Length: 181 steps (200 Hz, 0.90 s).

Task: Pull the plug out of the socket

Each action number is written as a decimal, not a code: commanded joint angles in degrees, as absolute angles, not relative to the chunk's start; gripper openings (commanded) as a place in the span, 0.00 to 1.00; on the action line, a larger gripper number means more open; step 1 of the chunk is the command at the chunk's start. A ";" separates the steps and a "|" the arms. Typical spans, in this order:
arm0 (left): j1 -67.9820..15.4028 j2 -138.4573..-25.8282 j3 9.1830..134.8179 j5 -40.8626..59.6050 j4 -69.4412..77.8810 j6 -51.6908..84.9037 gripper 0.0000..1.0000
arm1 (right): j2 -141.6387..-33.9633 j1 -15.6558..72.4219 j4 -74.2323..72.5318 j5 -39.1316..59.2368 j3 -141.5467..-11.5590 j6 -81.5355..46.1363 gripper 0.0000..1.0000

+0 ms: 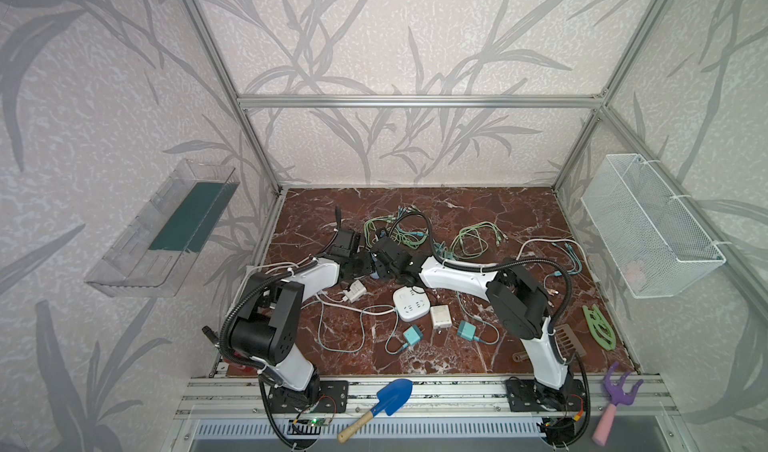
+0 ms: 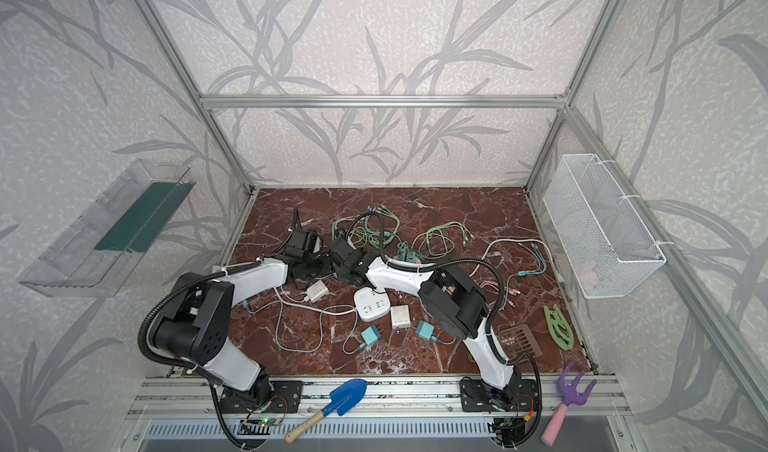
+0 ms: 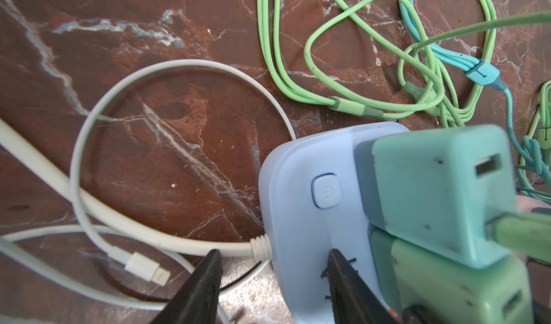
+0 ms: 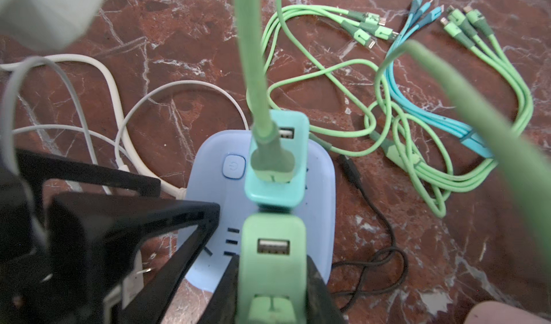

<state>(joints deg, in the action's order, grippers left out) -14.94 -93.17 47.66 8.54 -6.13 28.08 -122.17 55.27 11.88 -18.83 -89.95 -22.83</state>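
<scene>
The tabletop [image 3: 179, 129] is showing reddish-brown marble streaked with white veins. The power strip [image 3: 298, 218] is appearing pale blue, its button [image 3: 326, 190] edged in darker blue. The teal charger [image 3: 441, 194] is reading cooler than the green charger [image 4: 272, 266], which is showing mint. The green cables [image 3: 351, 106] are glowing lime, the blue cable [image 3: 483, 73] is showing turquoise, and the flat cord [image 3: 38, 162] is looking off-white. In a top view, the wallpaper [image 1: 374, 34] is carrying grey leaf sprays on a pale ground, the trowel [image 1: 392, 394] is showing a blue blade with a tan handle, and the rake [image 1: 619, 391] is appearing purple with a pink grip.
</scene>
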 commanded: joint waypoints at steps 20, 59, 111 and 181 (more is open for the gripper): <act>-14.24 -96.20 46.86 2.80 -11.69 27.94 0.57 | -119.90 56.36 13.58 -20.26 -93.27 -21.17 0.08; -14.24 -96.68 47.12 4.32 -10.83 28.55 0.57 | -121.71 57.29 13.89 -20.14 -93.67 -20.65 0.08; -14.25 -97.63 47.72 4.56 -10.94 28.57 0.57 | -122.46 57.74 14.59 -20.31 -94.23 -19.86 0.08; -14.24 -98.21 47.92 2.99 -12.04 27.84 0.57 | -116.24 51.58 11.92 -9.24 -89.49 -27.62 0.08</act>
<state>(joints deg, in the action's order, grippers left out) -14.79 -94.72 49.04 7.35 -5.32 28.27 -121.84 52.80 13.47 -14.04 -90.35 -24.64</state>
